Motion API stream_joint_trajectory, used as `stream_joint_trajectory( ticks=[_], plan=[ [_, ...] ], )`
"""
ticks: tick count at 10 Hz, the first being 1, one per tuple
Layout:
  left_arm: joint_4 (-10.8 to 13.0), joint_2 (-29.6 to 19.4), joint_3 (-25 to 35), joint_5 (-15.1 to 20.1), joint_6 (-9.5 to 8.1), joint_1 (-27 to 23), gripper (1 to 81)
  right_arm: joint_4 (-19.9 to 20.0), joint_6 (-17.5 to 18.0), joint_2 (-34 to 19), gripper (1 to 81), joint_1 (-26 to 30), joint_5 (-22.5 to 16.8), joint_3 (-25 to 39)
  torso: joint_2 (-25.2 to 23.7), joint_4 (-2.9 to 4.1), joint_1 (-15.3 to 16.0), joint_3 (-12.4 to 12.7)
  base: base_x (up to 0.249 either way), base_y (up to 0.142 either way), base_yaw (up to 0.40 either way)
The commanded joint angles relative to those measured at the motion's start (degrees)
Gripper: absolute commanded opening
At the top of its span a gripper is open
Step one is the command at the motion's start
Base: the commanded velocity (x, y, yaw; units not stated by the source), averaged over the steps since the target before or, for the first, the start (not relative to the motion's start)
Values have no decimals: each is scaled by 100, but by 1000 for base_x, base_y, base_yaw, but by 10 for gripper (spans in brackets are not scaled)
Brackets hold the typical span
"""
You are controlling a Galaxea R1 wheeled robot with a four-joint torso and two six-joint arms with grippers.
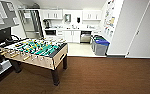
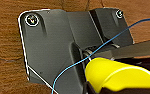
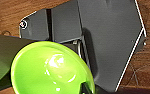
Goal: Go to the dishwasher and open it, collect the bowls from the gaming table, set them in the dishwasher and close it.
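The right arm carries a light green bowl [image 3: 51, 71], its glossy hollow turned up toward the wrist camera above the brown wood-look floor [image 3: 146, 75]; a dark tip sits at its near rim, so it seems pinched there, though I cannot tell how firmly. At the left wrist there is a yellow bowl [image 2: 118, 75], seen from its outer side with a blue cable [image 2: 108, 41] passing just beyond it; the grip on it is hidden. Ahead, the foosball table [image 1: 38, 51] stands close on the left. The dishwasher [image 1: 85, 36] is at the far kitchen counter, closed as far as I can judge, beside blue-lidded bins [image 1: 100, 45]. A rim-held bowl could slip if jolted on the way.
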Motion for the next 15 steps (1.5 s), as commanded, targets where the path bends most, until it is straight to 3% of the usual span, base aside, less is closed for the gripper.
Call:
stream_joint_trajectory(
  ticks=[1, 8, 15],
  plan=[
    [60, -33, -11, 203, 38, -149, 10, -67, -19, 12, 10, 200, -269, 37, 0, 0, 2, 0, 130, -71, 0],
    [60, -33, -11, 203, 38, -157, 10, -67, -19, 3, 10, 174, -251, 37, 2, 0, 0, -2, 131, -70, 0],
    [60, -33, -11, 211, 38, -149, 10, -67, -19, 3, 10, 182, -251, 37, 2, 0, -11, -2, 131, 0, 0]
  ],
)
